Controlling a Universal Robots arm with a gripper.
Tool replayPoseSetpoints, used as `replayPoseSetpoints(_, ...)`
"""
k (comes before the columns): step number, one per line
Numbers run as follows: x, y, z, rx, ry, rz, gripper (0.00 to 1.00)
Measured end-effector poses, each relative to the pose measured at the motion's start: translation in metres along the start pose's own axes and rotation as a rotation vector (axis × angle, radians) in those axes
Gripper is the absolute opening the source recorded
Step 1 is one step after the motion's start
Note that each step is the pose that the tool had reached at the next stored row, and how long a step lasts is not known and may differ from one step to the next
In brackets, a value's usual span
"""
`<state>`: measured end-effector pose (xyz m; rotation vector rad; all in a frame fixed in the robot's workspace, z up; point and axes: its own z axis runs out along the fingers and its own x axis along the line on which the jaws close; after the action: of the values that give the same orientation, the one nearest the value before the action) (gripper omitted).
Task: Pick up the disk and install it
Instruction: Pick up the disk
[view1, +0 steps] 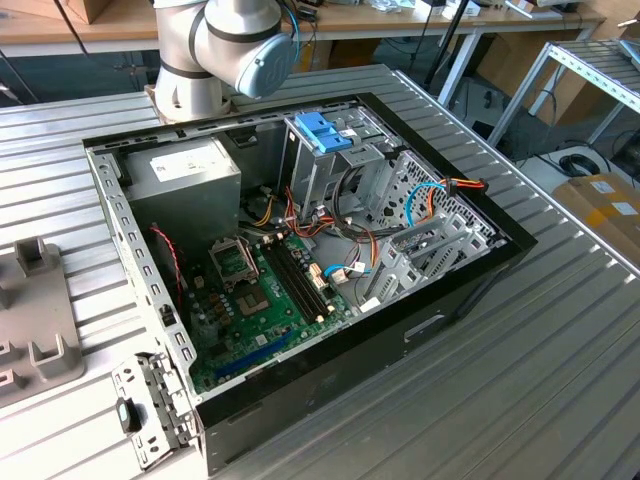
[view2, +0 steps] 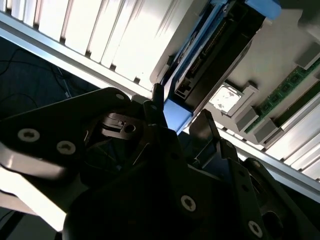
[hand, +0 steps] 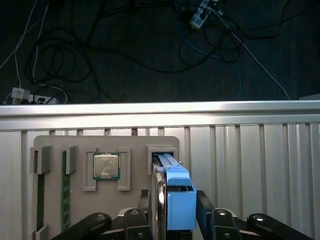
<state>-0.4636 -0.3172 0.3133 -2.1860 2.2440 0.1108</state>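
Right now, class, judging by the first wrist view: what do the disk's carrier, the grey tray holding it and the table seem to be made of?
Disk carrier: light-blue plastic, matte, with even colour and moulded edges. Tray: probably grey plastic, dull with no shine, though it could be painted. Table: ribbed metal, likely aluminium, since its rim gleams brightly.

Ribbed metal counter (view1: 500, 400) on my feed
Open PC case (view1: 330, 375) sits mid-counter, grey parts holder (view1: 55, 310) at the exterior view's left edge.
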Motion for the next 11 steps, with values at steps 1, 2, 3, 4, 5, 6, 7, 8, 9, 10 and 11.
replayPoseSetpoints(1,0.0001,-0.0001,0.0017,-0.0001,0.0001,-0.001,0.48)
replayPoseSetpoints(2,0.0003,-0.0002,0.0049,-0.0002,0.0002,-0.004,0.48)
replayPoseSetpoints(3,0.0004,-0.0003,0.0065,-0.0002,0.0002,-0.005,0.48)
replayPoseSetpoints(4,0.0004,-0.0003,0.0078,-0.0003,0.0003,-0.005,0.48)
replayPoseSetpoints(5,0.0005,-0.0004,0.0094,-0.0003,0.0003,-0.006,0.48)
replayPoseSetpoints(6,0.0006,-0.0004,0.0104,-0.0004,0.0003,-0.007,0.48)
replayPoseSetpoints(7,0.0007,-0.0005,0.012,-0.0005,0.0004,-0.008,0.48)
replayPoseSetpoints(8,0.0007,-0.0006,0.0132,-0.0005,0.0004,-0.008,0.48)
replayPoseSetpoints(9,0.0008,-0.0006,0.0145,-0.0005,0.0004,-0.009,0.48)
replayPoseSetpoints(10,0.0009,-0.0007,0.0156,-0.0005,0.0005,-0.009,0.48)
replayPoseSetpoints(11,0.0009,-0.0007,0.017,-0.0006,0.0005,-0.01,0.48)
